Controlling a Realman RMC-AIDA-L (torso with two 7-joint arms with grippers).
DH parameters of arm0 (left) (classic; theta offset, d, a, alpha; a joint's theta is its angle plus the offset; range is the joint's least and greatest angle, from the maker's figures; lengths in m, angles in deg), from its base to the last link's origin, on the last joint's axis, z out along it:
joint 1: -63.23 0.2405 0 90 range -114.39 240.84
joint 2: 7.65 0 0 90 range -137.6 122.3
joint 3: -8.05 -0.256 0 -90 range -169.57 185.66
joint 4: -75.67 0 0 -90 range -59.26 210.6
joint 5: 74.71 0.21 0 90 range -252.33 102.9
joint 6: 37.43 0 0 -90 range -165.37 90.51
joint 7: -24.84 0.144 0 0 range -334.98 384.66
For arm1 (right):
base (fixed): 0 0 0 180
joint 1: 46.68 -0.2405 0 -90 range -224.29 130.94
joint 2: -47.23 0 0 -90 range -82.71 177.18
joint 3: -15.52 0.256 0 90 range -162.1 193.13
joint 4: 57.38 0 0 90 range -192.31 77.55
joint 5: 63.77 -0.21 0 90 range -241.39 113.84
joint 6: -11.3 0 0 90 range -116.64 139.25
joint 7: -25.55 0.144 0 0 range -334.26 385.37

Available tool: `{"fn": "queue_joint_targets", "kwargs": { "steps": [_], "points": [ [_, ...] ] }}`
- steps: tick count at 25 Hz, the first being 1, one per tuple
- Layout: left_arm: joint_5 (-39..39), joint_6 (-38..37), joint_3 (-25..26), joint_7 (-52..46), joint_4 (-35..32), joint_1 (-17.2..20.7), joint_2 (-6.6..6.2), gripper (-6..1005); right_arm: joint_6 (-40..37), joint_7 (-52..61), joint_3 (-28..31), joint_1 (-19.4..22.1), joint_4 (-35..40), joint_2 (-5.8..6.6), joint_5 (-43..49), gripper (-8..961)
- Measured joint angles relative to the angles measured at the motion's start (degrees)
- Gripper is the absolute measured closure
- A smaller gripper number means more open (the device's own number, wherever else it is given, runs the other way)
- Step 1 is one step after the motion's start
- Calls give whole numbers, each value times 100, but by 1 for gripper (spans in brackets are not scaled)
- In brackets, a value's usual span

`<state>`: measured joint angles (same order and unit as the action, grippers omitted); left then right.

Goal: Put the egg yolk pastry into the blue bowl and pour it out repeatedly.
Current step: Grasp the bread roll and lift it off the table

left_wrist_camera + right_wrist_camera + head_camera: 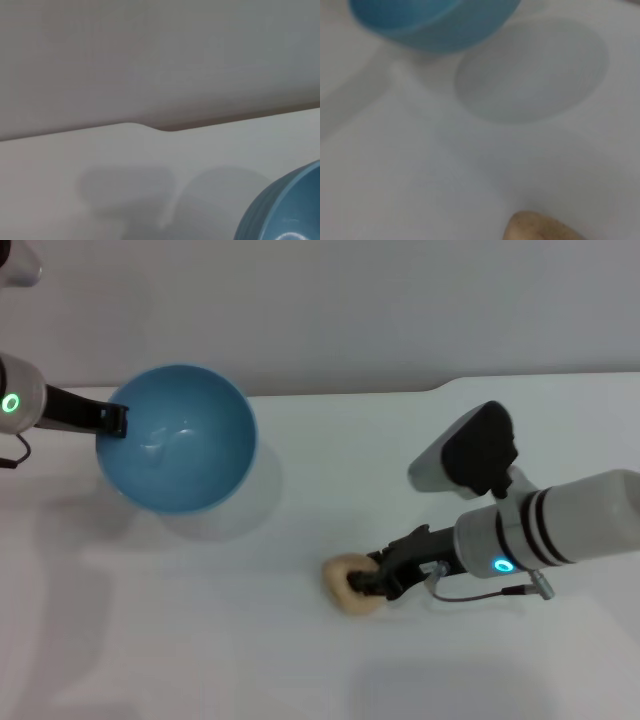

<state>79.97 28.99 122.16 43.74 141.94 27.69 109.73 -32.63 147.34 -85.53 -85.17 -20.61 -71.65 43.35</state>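
No readable text or branding on anything in view; only markings are lit green-cyan status rings on both arms and black bands on the right forearm.

Left side: left gripper, black fingers, is clamped on the near-left rim of the blue bowl. The bowl is lifted off the white table and tilted, opening facing the head camera, with its round shadow on the surface below and to the right. Bowl is smooth glossy light blue inside and holds nothing. In the left wrist view the outer wall shows faint horizontal ribbing. The right wrist view catches its underside above the soft shadow.

Table is matte white, plain, with a stepped back edge against a grey wall.

Right side: egg yolk pastry sits on the table, centre-front, well apart from the bowl. Small round pale tan lump, matte, slightly rough; also at the edge of the right wrist view. Right gripper is down at the pastry's right side, black fingers still part open. Grey-white forearm runs off right, thin cable looped beneath the wrist.
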Motion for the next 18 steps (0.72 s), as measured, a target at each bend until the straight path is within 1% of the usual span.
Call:
{"fn": "queue_joint_targets", "kwargs": {
  "steps": [2,4,7,8,9,13,18],
  "points": [
    [-1,-29,-85,0,0,-23,8,980,-96,-101,292,136,123,11,0,596],
    [1,-43,-234,0,0,-52,11,980,-389,-324,730,289,274,26,1,615],
    [0,-50,-388,-2,-10,-126,16,980,-1022,-763,1563,509,414,33,22,643],
    [0,-34,-481,-17,-27,-182,19,980,-1410,-1049,2094,676,494,32,26,653],
    [0,-34,-481,-17,-27,-182,19,980,-1410,-1049,2094,676,494,32,26,662],
    [-1,24,-728,-54,-56,-274,29,981,-2258,-1725,3166,1010,710,21,19,712],
    [-11,137,-1269,-144,-58,-419,49,981,-3312,-2347,4246,1167,817,28,-73,765]
  ]
}}
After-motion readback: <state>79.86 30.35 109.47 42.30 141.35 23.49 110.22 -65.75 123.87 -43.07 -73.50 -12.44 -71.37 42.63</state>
